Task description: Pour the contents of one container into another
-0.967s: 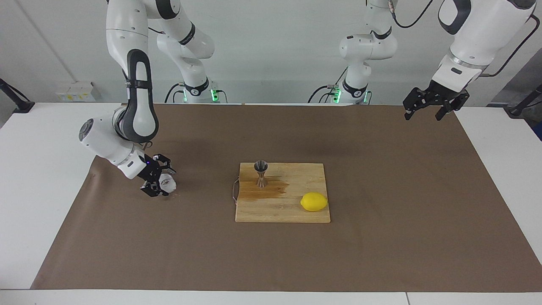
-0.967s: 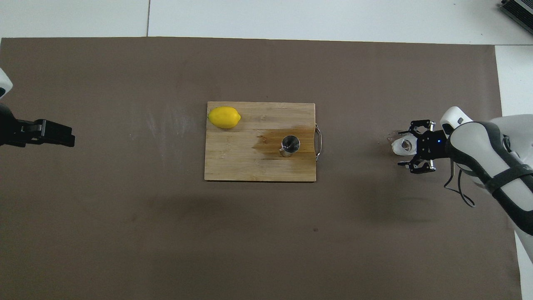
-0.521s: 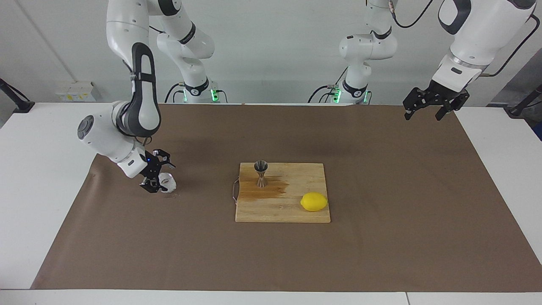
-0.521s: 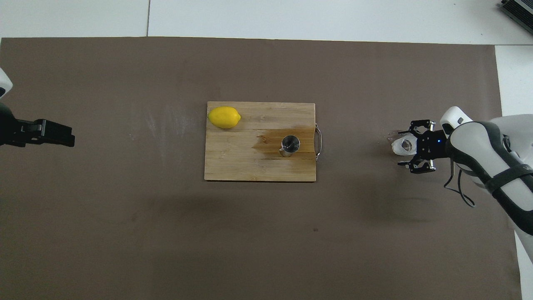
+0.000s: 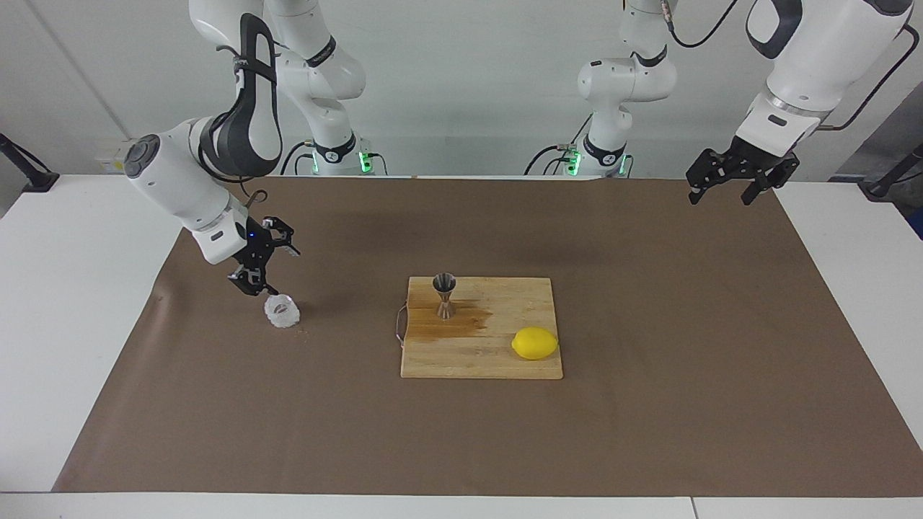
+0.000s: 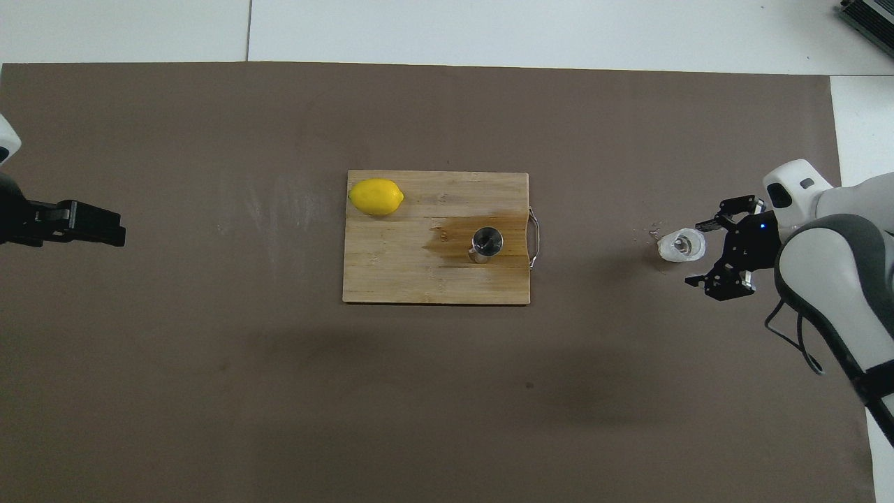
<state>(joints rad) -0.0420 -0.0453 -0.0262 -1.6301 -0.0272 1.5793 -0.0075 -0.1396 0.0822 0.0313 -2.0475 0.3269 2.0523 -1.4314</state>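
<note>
**Cup set down on the mat, jigger upright on the wet board**

Your small squat clear faceted glass cup (image 5: 282,312) stands at mid-left of the facing view, on the brown paper mat (image 5: 649,432), well apart from the board. Whether anything is in the cup you cannot tell.

The silvery hourglass-shaped metal jigger (image 5: 444,295) stands upright at the centre of the frame on the pale wooden cutting board (image 5: 476,360), at the edge of a dark wet stain (image 5: 461,322). A yellow lemon (image 5: 534,343) lies on the same board, lower right of the jigger.

Your right gripper (image 5: 265,262) hangs just above the cup with its fingers spread apart, holding nothing. Your left gripper (image 5: 728,187) waits at the upper right, jaws apart and empty.
</note>
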